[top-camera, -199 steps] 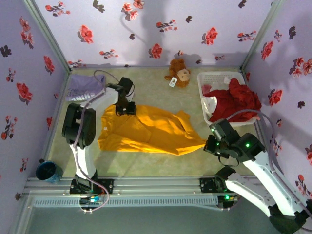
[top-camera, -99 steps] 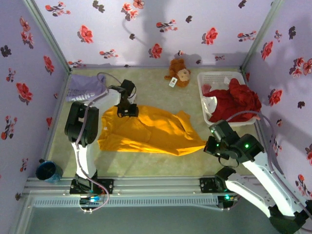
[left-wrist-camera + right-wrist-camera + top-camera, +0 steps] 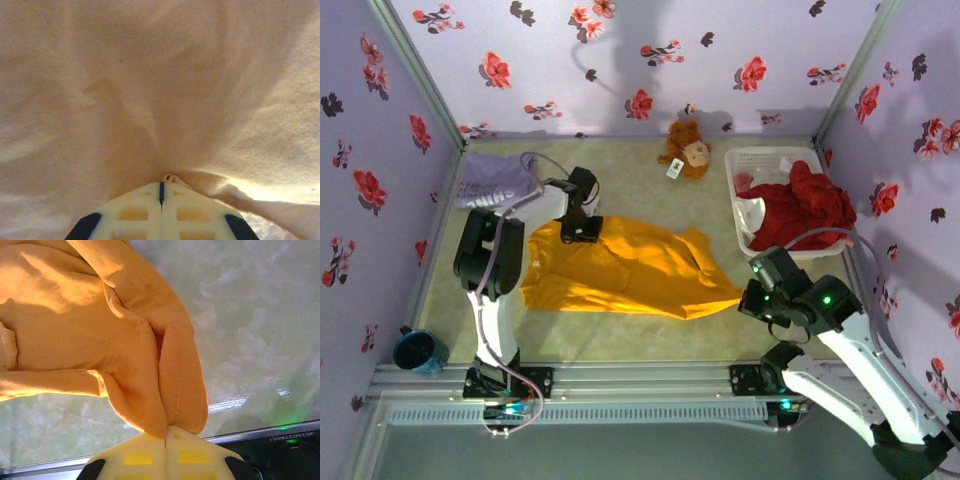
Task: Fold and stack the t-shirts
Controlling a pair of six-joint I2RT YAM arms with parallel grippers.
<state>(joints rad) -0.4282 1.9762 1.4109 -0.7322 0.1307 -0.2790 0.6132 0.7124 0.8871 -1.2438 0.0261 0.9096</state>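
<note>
An orange-yellow t-shirt (image 3: 625, 270) lies spread across the middle of the table. My left gripper (image 3: 582, 230) sits at its far left edge, shut on a small pinch of the cloth (image 3: 172, 178), with the fabric (image 3: 160, 90) spreading out beyond the pinch. My right gripper (image 3: 748, 297) is at the shirt's near right corner, shut on a hemmed fold (image 3: 172, 390) of the orange-yellow t-shirt that bunches out from the fingertips. A pale lavender t-shirt (image 3: 492, 183) with white lettering lies folded in the far left corner.
A white slatted basket (image 3: 752, 160) at the far right holds red cloth (image 3: 805, 208). A brown plush toy (image 3: 686, 148) lies by the back wall. A dark blue cup (image 3: 418, 350) stands at the near left. Floral walls enclose the table.
My left gripper has come down a little onto the shirt's far edge and closed on the cloth. The right arm has stayed where it was.
</note>
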